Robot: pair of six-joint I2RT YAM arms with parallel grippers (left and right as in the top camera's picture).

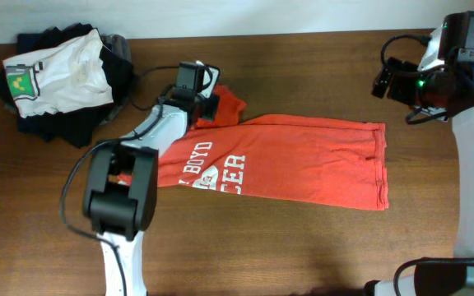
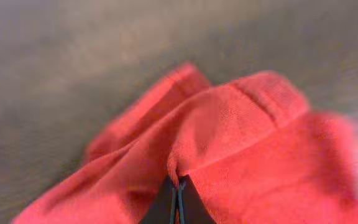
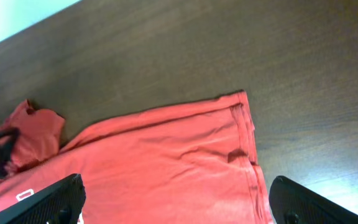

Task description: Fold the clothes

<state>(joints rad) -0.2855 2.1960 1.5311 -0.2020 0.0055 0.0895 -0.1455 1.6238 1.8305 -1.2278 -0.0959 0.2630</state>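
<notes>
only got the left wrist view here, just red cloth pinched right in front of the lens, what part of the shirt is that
Observer: The left pincer is shut on the far sleeve of the shirt.
Operator: is the rest laid out flat
Observer: Mostly flat, lying sideways with its hem toward the right arm's side.
Operator: where's the other arm
Observer: The right pincer is open and empty, off the shirt beyond that hem end.
</notes>
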